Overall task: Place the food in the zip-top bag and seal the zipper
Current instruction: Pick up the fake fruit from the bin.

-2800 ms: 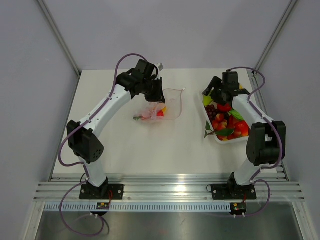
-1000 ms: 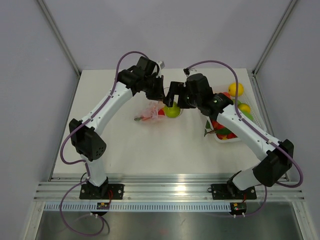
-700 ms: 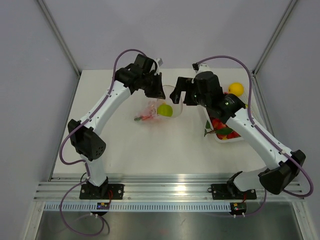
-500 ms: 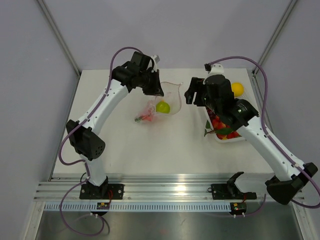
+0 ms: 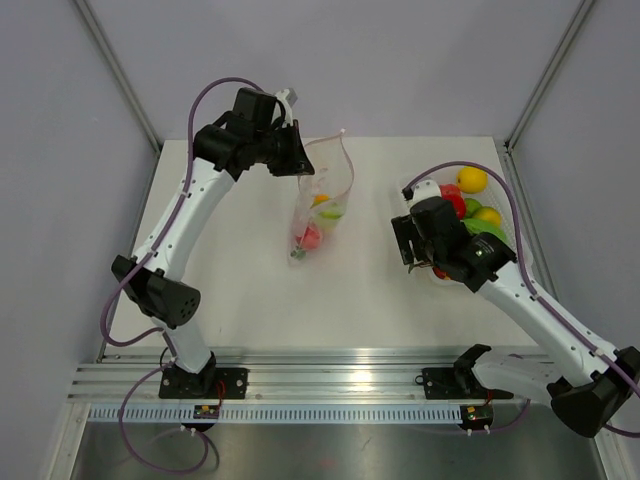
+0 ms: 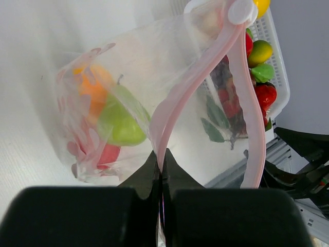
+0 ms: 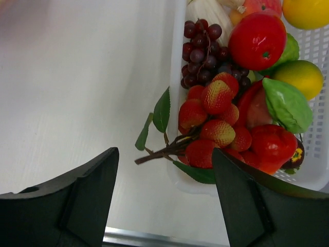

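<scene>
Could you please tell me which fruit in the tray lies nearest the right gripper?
The bunch of red, bumpy fruits on the leafy twig; the dark grapes lie farther along the white tray.

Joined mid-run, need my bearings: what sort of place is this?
Probably a lab test cell, not a kitchen: a white table boxed in by plain grey panels, robot arms bolted to a metal rail, and toy fruit in a tray.

White table (image 5: 230, 290) with tray (image 7: 321, 51) (right side)
</scene>
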Available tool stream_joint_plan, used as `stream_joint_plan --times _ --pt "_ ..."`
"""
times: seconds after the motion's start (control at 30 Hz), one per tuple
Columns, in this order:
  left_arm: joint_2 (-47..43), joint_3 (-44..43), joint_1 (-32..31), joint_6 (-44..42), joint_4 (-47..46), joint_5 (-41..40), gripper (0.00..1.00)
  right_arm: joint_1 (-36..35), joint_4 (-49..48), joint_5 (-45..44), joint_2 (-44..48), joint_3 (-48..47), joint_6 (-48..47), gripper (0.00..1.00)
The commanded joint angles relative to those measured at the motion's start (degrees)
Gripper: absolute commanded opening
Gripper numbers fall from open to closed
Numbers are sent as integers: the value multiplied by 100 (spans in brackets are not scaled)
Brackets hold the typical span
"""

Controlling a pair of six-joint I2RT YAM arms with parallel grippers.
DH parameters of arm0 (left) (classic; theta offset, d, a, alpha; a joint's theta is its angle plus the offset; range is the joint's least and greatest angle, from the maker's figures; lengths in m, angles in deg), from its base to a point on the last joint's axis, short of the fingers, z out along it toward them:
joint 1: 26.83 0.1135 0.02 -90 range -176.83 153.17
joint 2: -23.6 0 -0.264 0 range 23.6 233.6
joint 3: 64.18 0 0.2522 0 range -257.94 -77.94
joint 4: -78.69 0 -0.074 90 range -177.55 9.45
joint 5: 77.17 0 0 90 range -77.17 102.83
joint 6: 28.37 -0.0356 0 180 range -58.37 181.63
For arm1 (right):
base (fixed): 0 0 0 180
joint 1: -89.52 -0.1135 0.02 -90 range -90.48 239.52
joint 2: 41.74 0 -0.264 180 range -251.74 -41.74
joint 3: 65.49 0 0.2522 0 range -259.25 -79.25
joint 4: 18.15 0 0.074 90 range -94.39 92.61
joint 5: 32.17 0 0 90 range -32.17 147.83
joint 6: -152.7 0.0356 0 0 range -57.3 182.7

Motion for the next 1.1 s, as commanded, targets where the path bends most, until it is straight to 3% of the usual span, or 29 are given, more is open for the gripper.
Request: stream_joint_plan --times 0.0,0.13,0.67,0.87,1.07 --pt "-249 -97 5 -6 -153 -37 0 -86 49 575 420 239 -981 80" --pt "-249 -27 13 -67 -197 7 0 -183 304 603 359 283 -1386 75" --pt "-495 369 338 -199 -206 33 0 -500 -12 94 -283 793 -2336 73" --pt "-565 500 374 -182 -276 104 0 -500 -354 -153 -458 1100 -2521 72" --pt "-609 588 374 -182 -329 121 0 -500 -1048 -302 -494 1452 -2679 64"
